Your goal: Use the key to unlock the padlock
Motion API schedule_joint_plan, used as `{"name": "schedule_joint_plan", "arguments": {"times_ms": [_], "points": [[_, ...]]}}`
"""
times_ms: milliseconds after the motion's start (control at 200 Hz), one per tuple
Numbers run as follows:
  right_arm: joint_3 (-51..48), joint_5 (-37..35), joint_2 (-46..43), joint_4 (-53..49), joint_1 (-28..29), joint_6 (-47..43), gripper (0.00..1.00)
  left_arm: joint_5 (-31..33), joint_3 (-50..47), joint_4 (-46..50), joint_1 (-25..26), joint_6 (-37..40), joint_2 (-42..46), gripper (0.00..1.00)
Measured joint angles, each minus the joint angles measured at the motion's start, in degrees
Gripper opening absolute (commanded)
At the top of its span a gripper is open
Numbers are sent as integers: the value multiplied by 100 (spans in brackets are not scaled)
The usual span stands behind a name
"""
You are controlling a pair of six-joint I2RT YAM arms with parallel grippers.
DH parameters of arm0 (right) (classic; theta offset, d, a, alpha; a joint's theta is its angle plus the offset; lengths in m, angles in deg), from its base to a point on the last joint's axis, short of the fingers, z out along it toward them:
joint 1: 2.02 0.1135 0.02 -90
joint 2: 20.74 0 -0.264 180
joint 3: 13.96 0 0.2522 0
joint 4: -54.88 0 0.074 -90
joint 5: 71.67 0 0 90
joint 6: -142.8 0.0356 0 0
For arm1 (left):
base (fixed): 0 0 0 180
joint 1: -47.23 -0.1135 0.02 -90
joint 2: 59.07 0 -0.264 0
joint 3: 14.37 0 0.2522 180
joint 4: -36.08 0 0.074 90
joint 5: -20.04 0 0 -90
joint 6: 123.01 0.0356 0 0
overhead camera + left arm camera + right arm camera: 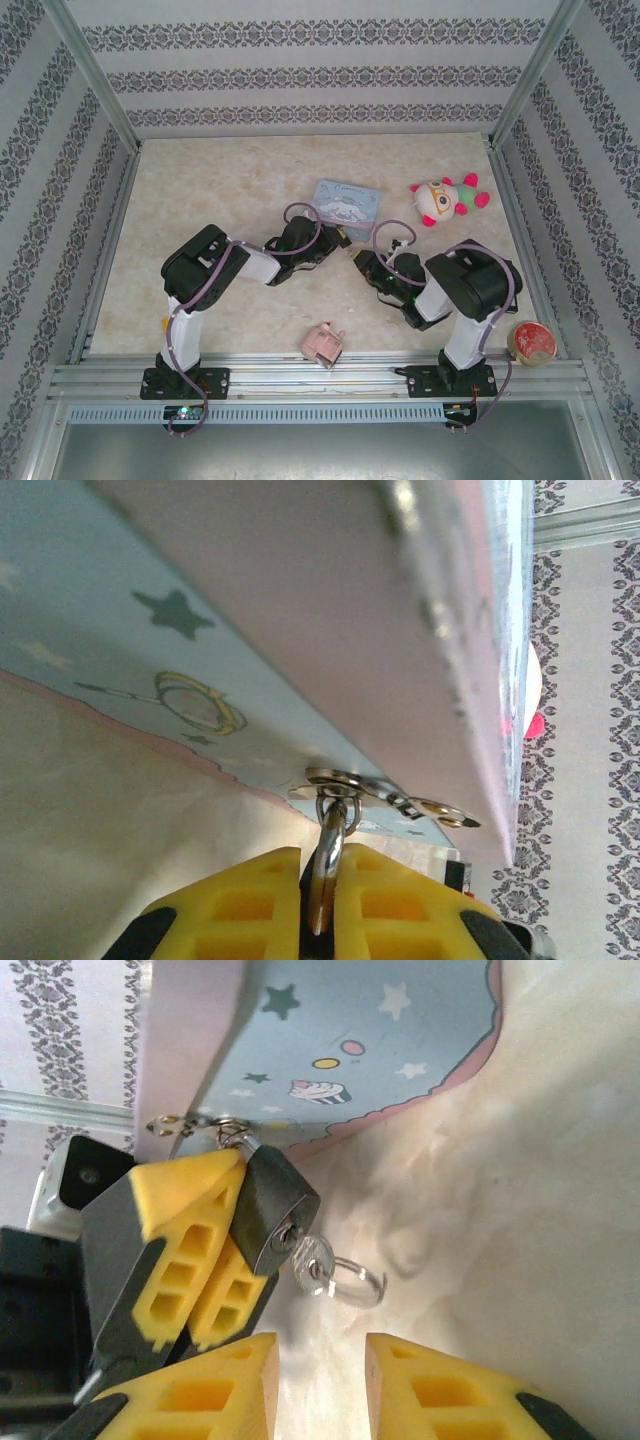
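Observation:
The black padlock hangs by its silver shackle from the hasp of the light-blue tin. My left gripper is shut on the padlock, its yellow fingers clamping the shackle from the left. The small silvery key sticks in the keyhole at the padlock's bottom, with a thin ring dangling from it. Just below the key, my right gripper is open with nothing between its fingers. From above, both grippers meet in front of the tin.
A plush toy lies at the back right beside the tin. A pink toy block sits near the front rail between the arm bases. A round red-and-gold tin rests at the front right corner. Metal frame rails edge the table.

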Motion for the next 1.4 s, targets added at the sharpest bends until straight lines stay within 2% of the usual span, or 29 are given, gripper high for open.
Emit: {"name": "schedule_joint_plan", "arguments": {"times_ms": [105, 215, 305, 425, 595, 745, 894, 1149, 1399], "points": [[-234, -90, -577, -352, 4, -310, 28, -61, 57, 302, -28, 188, 92, 0], [-254, -240, -1397, -1200, 92, -780, 27, -175, 238, 887, -70, 448, 245, 0], [-2, -619, -2286, -2616, 380, -1364, 29, -267, 393, 1346, -118, 627, 356, 0], [855, -1556, -3355, -4806, 999, -2328, 29, -415, 560, 1722, -179, 758, 391, 0], [1373, -2343, -4057, -6249, 1172, -3403, 28, -664, 730, 2046, -258, 765, 391, 0], [1377, -2719, -3882, -7027, 1287, -4026, 28, -813, 879, 2358, -267, 763, 391, 0], [1659, -2896, -3265, -7414, 1510, -4516, 29, -988, 944, 2487, -293, 693, 389, 0], [2472, -2946, -2085, -7434, 1585, -5084, 29, -1237, 970, 2531, -308, 522, 374, 0], [2887, -2852, -1410, -7390, 1585, -5392, 30, -1349, 973, 2535, -348, 455, 372, 0]]}}
